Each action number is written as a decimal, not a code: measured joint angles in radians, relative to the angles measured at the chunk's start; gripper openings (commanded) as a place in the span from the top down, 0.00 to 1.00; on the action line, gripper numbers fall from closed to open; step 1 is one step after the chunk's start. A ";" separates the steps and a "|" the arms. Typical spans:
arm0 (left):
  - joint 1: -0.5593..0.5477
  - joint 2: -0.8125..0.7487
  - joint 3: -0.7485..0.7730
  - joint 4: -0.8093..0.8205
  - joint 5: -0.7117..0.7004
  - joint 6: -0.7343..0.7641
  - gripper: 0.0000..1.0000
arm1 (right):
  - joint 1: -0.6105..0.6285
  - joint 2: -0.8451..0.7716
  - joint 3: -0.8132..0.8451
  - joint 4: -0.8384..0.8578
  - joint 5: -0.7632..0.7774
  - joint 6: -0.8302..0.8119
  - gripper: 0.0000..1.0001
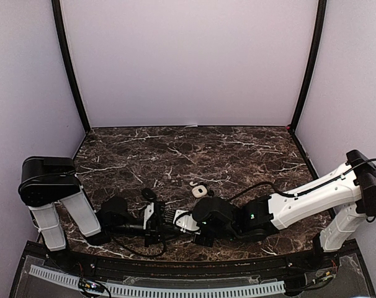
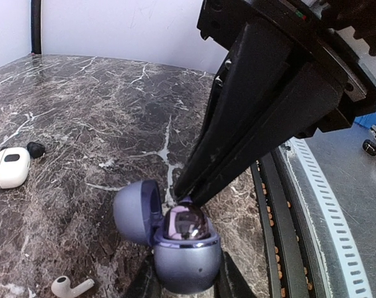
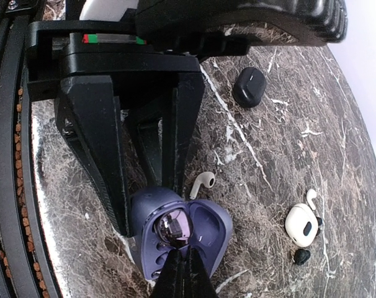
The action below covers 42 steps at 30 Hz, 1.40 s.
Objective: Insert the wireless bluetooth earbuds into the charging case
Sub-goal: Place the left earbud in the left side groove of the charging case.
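1. Marble table [image 1: 237,149]: carries the whole scene.
2. Your right gripper [image 2: 188,195]: fingers pinched together, grasping nothing. In the left wrist view it comes in from one o'clock, with its tips touching the bud.
3. Your left gripper [image 2: 187,284]: clamped on the charging case [image 2: 185,261] from six o'clock.
4. Case lid: swung open toward nine o'clock.
5. Glossy earbud [image 2: 185,223]: sits in the case's well, directly under your right tips. It likely needs only a downward press.

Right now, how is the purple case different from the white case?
The purple case is open with a shiny bud inside; the white case is shut. The purple case is clamped in the left gripper; the white case lies loose on the table. Both are small and rounded.
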 measured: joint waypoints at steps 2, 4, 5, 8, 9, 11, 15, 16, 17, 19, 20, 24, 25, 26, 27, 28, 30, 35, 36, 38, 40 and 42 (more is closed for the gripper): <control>0.000 0.000 0.003 -0.005 0.003 0.000 1.00 | 0.000 0.000 0.000 -0.002 0.002 -0.003 0.97; 0.000 0.000 0.004 -0.008 0.005 0.000 1.00 | 0.001 0.000 0.000 -0.003 0.003 -0.004 0.97; 0.000 0.000 0.005 -0.010 0.006 0.000 1.00 | 0.002 0.000 0.000 -0.004 0.003 -0.005 0.97; 0.000 0.000 0.011 -0.021 0.013 0.000 1.00 | 0.003 0.000 0.000 -0.006 0.005 -0.008 0.97; 0.000 0.000 0.013 -0.026 0.014 0.000 1.00 | 0.003 0.000 0.000 -0.006 0.005 -0.009 0.97; 0.000 0.000 0.018 -0.037 0.017 0.000 1.00 | 0.003 0.000 0.000 -0.008 0.006 -0.011 0.97; 0.000 0.000 0.029 -0.058 0.025 0.000 1.00 | 0.003 0.000 0.000 -0.009 0.004 -0.016 0.97; 0.000 0.000 0.032 -0.062 0.027 0.000 1.00 | 0.003 0.000 0.000 -0.010 0.003 -0.017 0.97; 0.000 0.000 0.035 -0.065 0.027 0.000 1.00 | 0.003 0.000 0.000 -0.010 0.003 -0.019 0.97; 0.000 0.000 0.035 -0.069 0.030 0.000 1.00 | 0.003 0.000 0.000 -0.010 -0.001 -0.023 0.97; 0.000 0.000 0.035 -0.071 0.032 0.000 1.00 | 0.003 0.000 0.000 -0.010 -0.003 -0.024 0.97; 0.000 0.000 0.035 -0.072 0.037 0.000 1.00 | 0.003 0.000 0.000 -0.011 -0.015 -0.030 0.96; 0.000 0.000 0.035 -0.072 0.038 0.000 1.00 | 0.003 0.000 0.000 -0.011 -0.019 -0.031 0.96; 0.000 0.000 0.035 -0.072 0.039 0.000 1.00 | 0.003 0.001 0.000 -0.011 -0.022 -0.031 0.96; 0.000 0.000 0.035 -0.073 0.040 0.000 1.00 | 0.003 0.002 0.000 -0.011 -0.026 -0.031 0.96; 0.000 0.000 0.035 -0.074 0.040 0.000 1.00 | 0.003 0.002 0.000 -0.011 -0.029 -0.031 0.96; 0.000 0.000 0.035 -0.076 0.040 0.000 1.00 | 0.003 0.005 0.000 -0.010 -0.034 -0.030 0.96; 0.000 0.000 0.035 -0.088 0.048 0.001 1.00 | 0.003 0.015 0.000 -0.007 -0.047 -0.030 0.94; -0.001 0.000 0.035 -0.090 0.050 0.001 1.00 | 0.003 0.016 0.000 -0.007 -0.050 -0.029 0.94; -0.001 0.000 0.035 -0.090 0.053 0.001 1.00 | 0.003 0.018 0.000 -0.006 -0.056 -0.029 0.93; -0.001 0.000 0.035 -0.090 0.056 0.001 1.00 | 0.003 0.018 0.000 -0.006 -0.064 -0.029 0.91; -0.001 0.000 0.035 -0.089 0.058 0.001 1.00 | 0.003 0.018 0.000 -0.006 -0.071 -0.028 0.89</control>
